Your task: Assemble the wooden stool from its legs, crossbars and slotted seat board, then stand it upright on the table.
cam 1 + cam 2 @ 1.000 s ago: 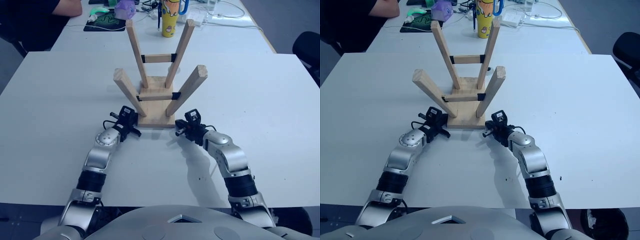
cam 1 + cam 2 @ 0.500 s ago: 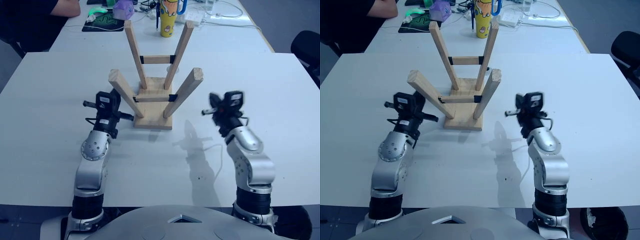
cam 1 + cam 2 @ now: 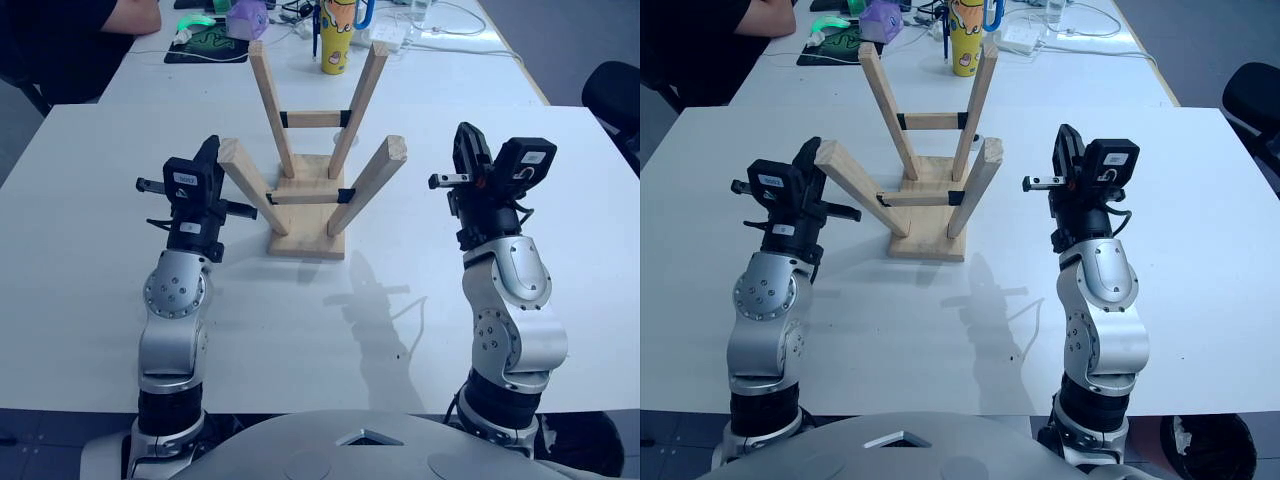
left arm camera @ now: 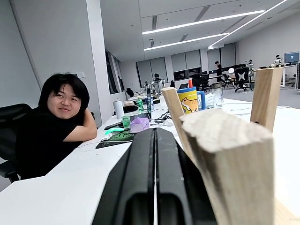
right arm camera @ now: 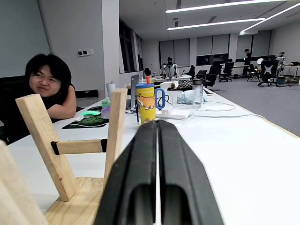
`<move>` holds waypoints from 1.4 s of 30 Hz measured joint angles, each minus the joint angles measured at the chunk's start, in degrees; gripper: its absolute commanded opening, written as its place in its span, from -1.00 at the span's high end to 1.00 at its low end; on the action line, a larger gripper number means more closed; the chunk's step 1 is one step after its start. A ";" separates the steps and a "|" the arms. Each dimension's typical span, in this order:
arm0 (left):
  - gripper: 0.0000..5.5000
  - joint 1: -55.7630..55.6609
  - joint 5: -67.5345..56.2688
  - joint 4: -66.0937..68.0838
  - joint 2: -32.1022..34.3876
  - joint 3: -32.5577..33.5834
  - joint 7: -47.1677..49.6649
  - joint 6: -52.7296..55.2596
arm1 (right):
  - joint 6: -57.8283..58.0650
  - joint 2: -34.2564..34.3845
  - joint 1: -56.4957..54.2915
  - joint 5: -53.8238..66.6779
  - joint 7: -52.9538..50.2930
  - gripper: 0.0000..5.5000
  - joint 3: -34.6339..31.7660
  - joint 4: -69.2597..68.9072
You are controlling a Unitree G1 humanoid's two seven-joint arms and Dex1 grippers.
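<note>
Both arms have risen from the near edge of the seat board, where the grippers sat low a second ago, and now stand with forearms upright on either side of the stool; the stool itself has held its pose. Left gripper (image 3: 211,150), at left of centre in the head views, is clenched, its two fingers (image 4: 140,173) pressed flat together with only a thin seam between them, and it grasps nothing. It stands just beside the top end of the near left leg (image 3: 250,185); contact cannot be determined. Right gripper (image 3: 466,138), at right of centre, is likewise clenched on nothing, fingers (image 5: 176,173) closed against each other, and it stands well apart from the near right leg (image 3: 370,185). The stool (image 3: 308,195) sits assembled but inverted in the middle of the frame: the seat board (image 3: 305,240) lies flat on the bench (image 3: 100,200) and all four legs splay upward. One crossbar (image 3: 305,196) joins the near pair of legs, and a second crossbar (image 3: 315,117) joins the far pair (image 3: 272,100) at about the same height. On the far bench (image 3: 470,75) at the top of the frame stands a yellow cup (image 3: 338,40) with a blue handle.
</note>
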 measured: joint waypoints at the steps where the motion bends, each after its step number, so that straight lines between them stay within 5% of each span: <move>1: 1.00 0.00 0.02 0.00 -0.01 0.01 0.06 -0.06 | -0.20 0.02 0.00 0.01 -0.04 0.99 0.09 0.00; 9: 1.00 -1.17 0.54 0.00 0.03 0.57 0.60 -1.31 | -1.10 0.02 -0.39 0.43 0.29 0.99 0.60 0.31; 15: 1.00 -0.60 -1.68 4.10 -0.07 -3.44 -2.33 2.36 | -0.50 -3.26 -1.25 0.27 4.22 0.99 10.15 0.48; 20: 1.00 -0.87 -1.04 4.88 -0.07 -2.95 -1.56 3.92 | 2.93 -3.53 -1.27 0.28 3.49 0.99 9.90 2.83; 28: 1.00 -1.37 1.70 2.76 -0.02 2.52 3.74 -0.71 | 3.18 -3.46 0.20 -1.18 -2.25 0.99 -1.07 6.82; 35: 1.00 -1.54 -0.03 6.92 0.27 -4.28 -2.14 3.24 | 1.62 -3.54 -1.46 1.93 5.14 0.99 11.16 6.11; 42: 1.00 -0.94 0.48 7.02 1.06 1.22 0.42 3.72 | 6.82 -6.97 2.72 -1.54 3.11 0.99 8.58 11.50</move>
